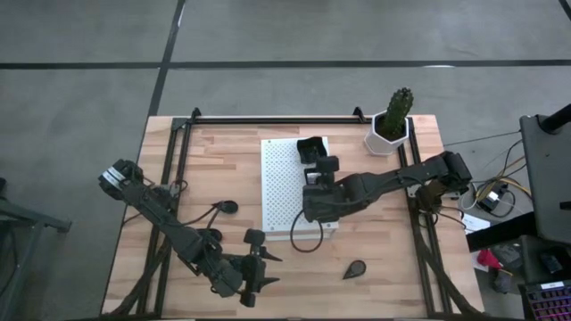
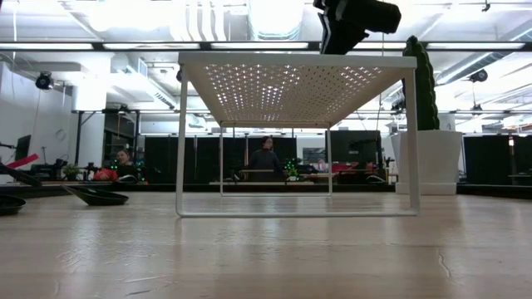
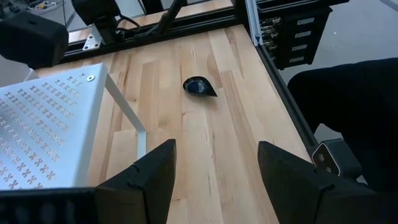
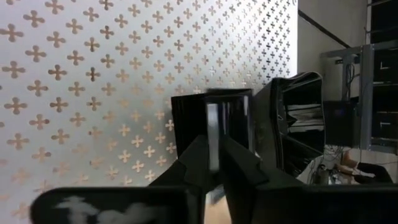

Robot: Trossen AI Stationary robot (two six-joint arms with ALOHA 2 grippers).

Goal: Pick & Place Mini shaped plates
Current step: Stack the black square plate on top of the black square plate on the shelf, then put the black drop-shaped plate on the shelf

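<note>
— What sits closest?

— Two dark fingers (image 3: 155, 177) of my left jaws (image 1: 252, 283), spread wide with nothing between them, well above the worktop (image 1: 232, 169) at about six o'clock. A teardrop plate (image 3: 199, 87) lies on the bare wood ahead of them, well apart, toward three o'clock from those jaws in the overhead view.

— And your right jaws?

— My right jaws (image 4: 214, 155) are above the white perforated board (image 1: 281, 178), pinching the near edge of a square plate (image 4: 211, 124). A second square plate (image 1: 311, 148) sits at the board's twelve o'clock corner.

— Any others?

— Two leaf plates rest at nine o'clock off the board. The cactus pot (image 1: 389, 132) stands at two o'clock.
</note>
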